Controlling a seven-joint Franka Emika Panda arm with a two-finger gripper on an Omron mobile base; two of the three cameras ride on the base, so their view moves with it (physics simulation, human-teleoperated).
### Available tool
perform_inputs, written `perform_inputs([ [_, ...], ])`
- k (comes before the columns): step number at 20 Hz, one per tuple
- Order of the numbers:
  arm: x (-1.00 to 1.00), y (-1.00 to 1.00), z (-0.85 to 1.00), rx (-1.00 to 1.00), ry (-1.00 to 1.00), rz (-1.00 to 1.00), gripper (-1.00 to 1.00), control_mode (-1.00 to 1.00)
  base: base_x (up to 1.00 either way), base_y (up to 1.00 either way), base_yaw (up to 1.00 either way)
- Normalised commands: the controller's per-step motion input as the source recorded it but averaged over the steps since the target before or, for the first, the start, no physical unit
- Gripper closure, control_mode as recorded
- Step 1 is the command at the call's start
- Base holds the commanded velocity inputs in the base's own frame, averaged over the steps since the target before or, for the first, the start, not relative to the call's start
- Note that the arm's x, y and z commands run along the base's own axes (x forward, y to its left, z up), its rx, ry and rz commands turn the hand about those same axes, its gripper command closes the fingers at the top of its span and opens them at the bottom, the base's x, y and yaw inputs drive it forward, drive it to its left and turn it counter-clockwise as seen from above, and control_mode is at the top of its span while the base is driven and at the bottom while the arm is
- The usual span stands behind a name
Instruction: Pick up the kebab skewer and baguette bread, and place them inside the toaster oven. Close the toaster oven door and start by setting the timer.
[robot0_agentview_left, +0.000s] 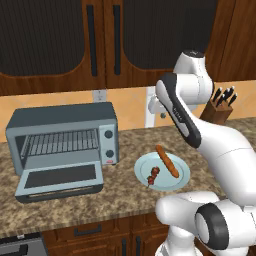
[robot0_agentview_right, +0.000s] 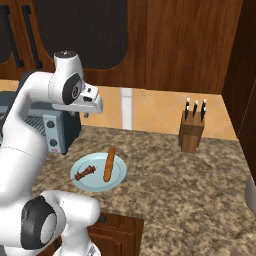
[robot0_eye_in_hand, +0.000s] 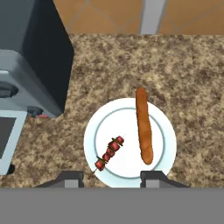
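While the gripper (robot0_eye_in_hand: 112, 178) hangs high above the plate (robot0_eye_in_hand: 168, 131), we see the kebab skewer (robot0_eye_in_hand: 109, 153) and the baguette bread (robot0_eye_in_hand: 143, 124) lying side by side on it, apart, well below the fingertips (robot0_eye_in_hand: 72, 177). The plate sits on a speckled stone counter (robot0_agentview_left: 125, 195), just right of the toaster oven (robot0_agentview_left: 60, 120), whose door (robot0_agentview_left: 61, 181) is folded down open. A knife block (robot0_agentview_right: 192, 131) stands further right under dark wood cabinets (robot0_agentview_left: 100, 40). The jaws stand apart, holding and touching nothing.
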Motion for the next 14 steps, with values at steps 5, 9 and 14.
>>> perform_inputs([
  [5, -0.6, 0.23, -0.18, 0.01, -0.04, 0.0, -1.0, -1.0, 0.0, 0.0, 0.0],
  [9, -0.52, 1.0, -0.39, 0.0, -0.22, -0.02, -1.0, -1.0, 0.0, 0.0, 0.0],
  [14, -0.02, 1.0, -0.4, -0.02, -0.17, -0.05, -1.0, -1.0, 0.0, 0.0, 0.0],
])
